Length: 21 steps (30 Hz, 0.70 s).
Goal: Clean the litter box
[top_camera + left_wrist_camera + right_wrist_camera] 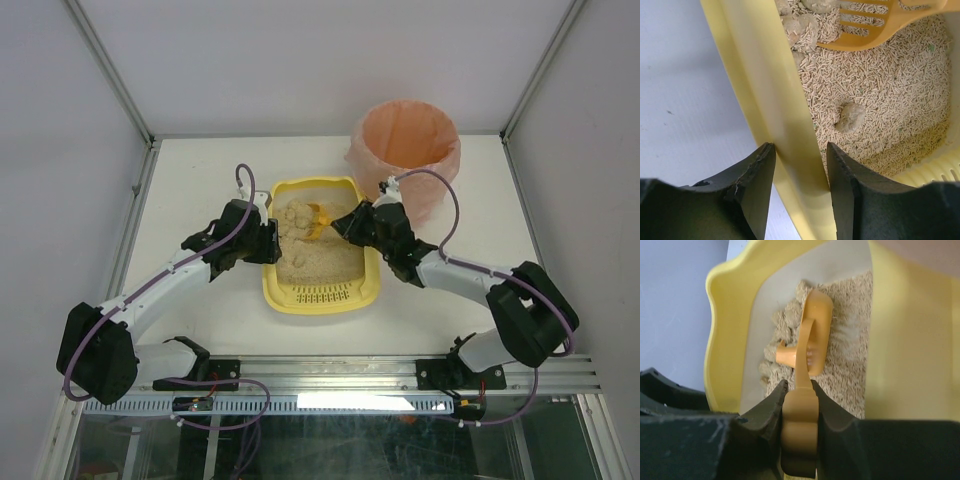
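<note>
Left wrist view: the left fingers (757, 190) clamp the left wall of the litter box (770, 100), one outside, one over the beige litter (890, 90) near a grey clump (851, 116). The right fingers (767, 415) are closed tight on the handle of the orange scoop (812, 330), its head in the heaped litter at the box's far end. That box sits central on the worktop (200, 190), the pink-lined bin (405, 140) by the far right corner.

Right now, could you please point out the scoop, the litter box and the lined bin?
scoop (817, 315): right wrist view, curved back of its head.
litter box (320, 305): top external view, near rim beside the grate.
bin (362, 150): top external view, bag-covered left rim.
</note>
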Each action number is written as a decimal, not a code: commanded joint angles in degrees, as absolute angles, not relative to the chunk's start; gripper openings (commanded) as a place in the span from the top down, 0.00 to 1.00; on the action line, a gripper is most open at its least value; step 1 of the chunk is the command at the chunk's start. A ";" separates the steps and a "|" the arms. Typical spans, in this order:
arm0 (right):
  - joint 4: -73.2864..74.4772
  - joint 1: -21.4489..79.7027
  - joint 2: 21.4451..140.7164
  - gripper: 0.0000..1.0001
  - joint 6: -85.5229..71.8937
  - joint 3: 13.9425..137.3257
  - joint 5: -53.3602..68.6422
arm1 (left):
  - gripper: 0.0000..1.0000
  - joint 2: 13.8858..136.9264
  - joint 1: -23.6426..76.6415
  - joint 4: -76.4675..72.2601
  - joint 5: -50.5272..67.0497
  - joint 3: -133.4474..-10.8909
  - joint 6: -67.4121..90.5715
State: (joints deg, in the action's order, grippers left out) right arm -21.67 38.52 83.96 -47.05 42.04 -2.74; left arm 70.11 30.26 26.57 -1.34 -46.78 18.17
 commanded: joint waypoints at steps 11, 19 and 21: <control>-26.22 39.39 63.54 1.00 -53.26 29.22 -8.79 | 0.63 69.18 30.49 24.74 -0.75 -48.64 17.13; -28.07 36.53 54.21 1.00 -55.55 22.72 -4.59 | 0.75 69.59 30.49 22.40 1.26 -48.23 15.34; -28.13 35.67 51.41 1.00 -56.70 20.82 -3.74 | 0.77 70.55 30.63 22.43 1.68 -48.87 14.45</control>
State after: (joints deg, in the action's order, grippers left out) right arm -22.55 37.08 56.45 -53.98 22.85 -5.30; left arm 69.95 30.30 26.55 -1.37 -46.78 18.15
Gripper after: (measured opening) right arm 0.224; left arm 0.394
